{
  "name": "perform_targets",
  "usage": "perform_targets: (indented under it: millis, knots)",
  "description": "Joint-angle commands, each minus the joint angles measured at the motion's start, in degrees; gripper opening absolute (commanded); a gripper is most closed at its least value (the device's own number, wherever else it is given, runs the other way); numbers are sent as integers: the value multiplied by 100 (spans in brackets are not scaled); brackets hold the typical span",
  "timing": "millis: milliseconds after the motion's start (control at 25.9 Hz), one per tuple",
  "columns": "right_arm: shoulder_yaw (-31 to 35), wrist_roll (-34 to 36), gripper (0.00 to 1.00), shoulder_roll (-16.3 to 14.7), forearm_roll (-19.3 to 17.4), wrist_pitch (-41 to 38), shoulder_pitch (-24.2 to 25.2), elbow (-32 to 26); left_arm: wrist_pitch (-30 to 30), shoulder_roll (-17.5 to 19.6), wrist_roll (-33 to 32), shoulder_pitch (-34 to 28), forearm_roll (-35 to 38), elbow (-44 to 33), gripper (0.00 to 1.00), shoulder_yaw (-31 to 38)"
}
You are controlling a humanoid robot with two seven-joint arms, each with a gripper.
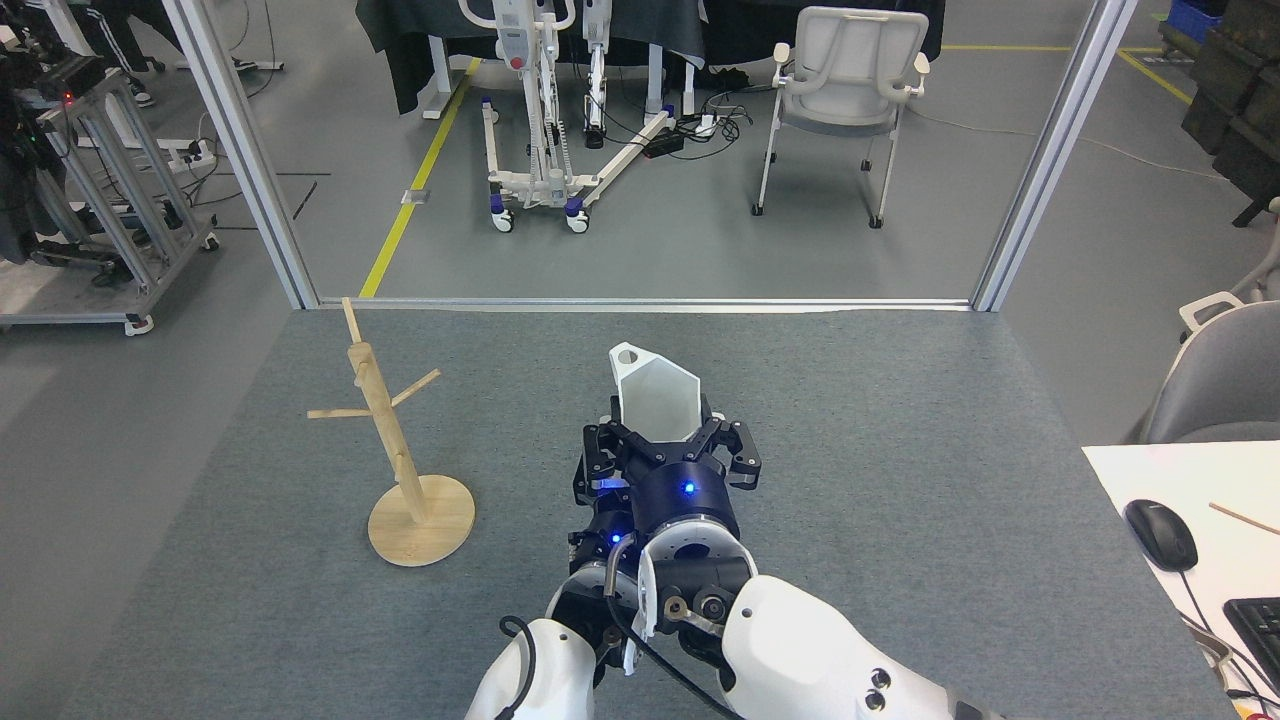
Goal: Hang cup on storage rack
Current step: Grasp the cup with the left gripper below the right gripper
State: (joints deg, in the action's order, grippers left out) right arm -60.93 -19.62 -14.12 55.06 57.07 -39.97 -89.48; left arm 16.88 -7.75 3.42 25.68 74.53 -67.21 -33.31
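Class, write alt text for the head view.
The right gripper holds a white cup over the grey table. The wooden storage rack stands apart to its left, with nothing on its pegs.

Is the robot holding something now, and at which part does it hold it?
The right gripper holds the white cup by its lower body; the tab handle points away, free. The left gripper is mostly hidden; its hold cannot be told.

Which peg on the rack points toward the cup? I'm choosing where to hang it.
On the storage rack, the peg angling up and right points toward the cup; another sticks out left, one points up and away.
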Motion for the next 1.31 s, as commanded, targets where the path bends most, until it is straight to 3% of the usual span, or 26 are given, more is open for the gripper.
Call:
perform_targets:
  millis: [0, 193, 387, 580, 850, 1276]
  knots:
    - [2, 11, 68, -20, 5, 15, 15, 1, 34, 1, 97, -10, 0, -47, 36, 0]
    - [2, 11, 64, -38, 5, 24, 50, 1, 17, 1, 106, -10, 0, -20, 36, -9]
    - [2, 11, 34, -82, 5, 24, 77, 1, 26, 1, 115, -19, 9, -38, 36, -9]
    - [2, -33, 17, -144, -4, 15, 103, -17, 43, 1, 141, -19, 9, -56, 34, -9]
    - [2, -50, 9, -152, -30, -47, 103, -43, 43, 1, 124, -28, 9, -64, 36, -9]
    - [37, -68, 8, -152, -39, -55, 77, -34, 43, 1, 106, -28, 17, -64, 36, 0]
